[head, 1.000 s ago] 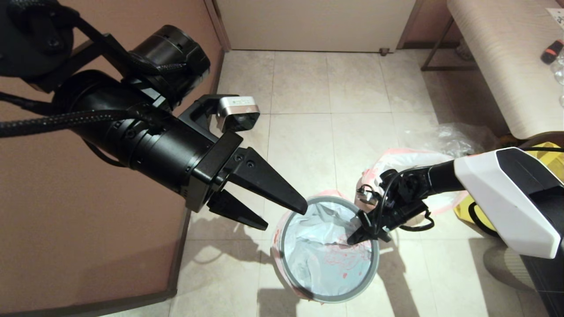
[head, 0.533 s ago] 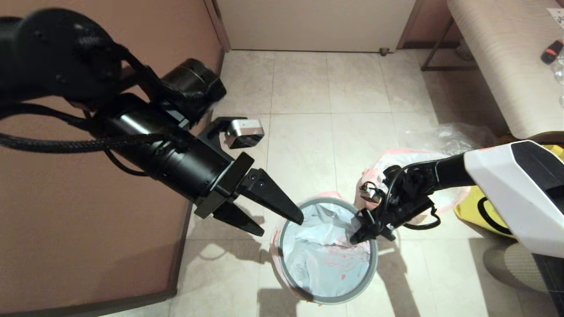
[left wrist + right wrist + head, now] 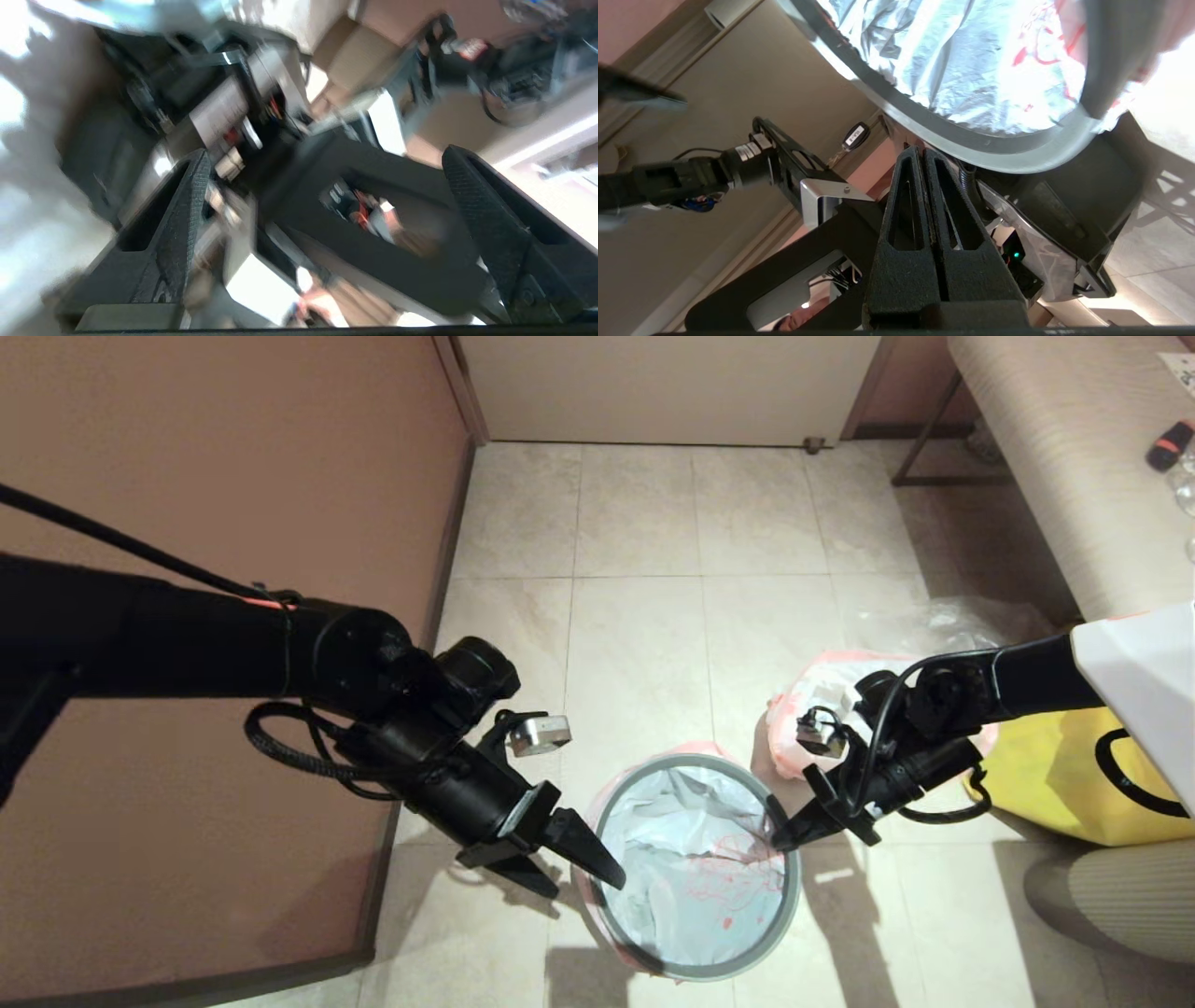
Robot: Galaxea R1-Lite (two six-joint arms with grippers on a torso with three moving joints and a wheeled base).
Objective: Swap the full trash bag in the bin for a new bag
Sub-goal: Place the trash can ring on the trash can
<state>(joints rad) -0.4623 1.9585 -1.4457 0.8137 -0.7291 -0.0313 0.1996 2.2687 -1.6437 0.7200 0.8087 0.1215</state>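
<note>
My left gripper [image 3: 569, 878] has dropped, fingers spread, to the bin [image 3: 697, 970] rim while my right gripper [image 3: 782, 841], pinched shut and empty, holds opposite; the new bag [image 3: 686, 887] inside is flimsy, slippery film, best pinched at its pink band.

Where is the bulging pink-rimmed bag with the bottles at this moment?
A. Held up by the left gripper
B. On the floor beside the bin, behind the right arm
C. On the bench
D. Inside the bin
B: the full trash bag sits on the tiles next to the bin, which holds the new bag.
</note>
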